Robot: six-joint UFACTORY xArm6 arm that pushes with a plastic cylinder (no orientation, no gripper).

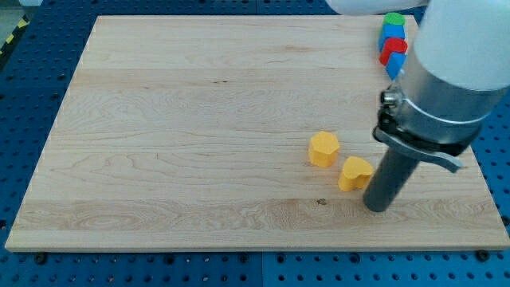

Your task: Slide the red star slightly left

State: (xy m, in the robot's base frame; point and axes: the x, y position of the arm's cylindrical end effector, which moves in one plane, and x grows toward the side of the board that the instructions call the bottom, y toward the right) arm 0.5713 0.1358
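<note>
Near edge: my tip (379, 207) rests just right of a yellow heart (355, 172).
No claw exists to open; the red block (392, 51), shape unclear, lies far beyond, top right.

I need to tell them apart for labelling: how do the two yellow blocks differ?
The left yellow block looks rounded and many-sided, and stands clear of my tip. The right yellow block looks heart-shaped with a notch, sits lower in the view, and lies just to the left of my tip. Both are yellow, similar in size, and rest close together on the wooden board.

yellow blocks (324, 149), red block (393, 50), pale wood board (199, 119)
</note>
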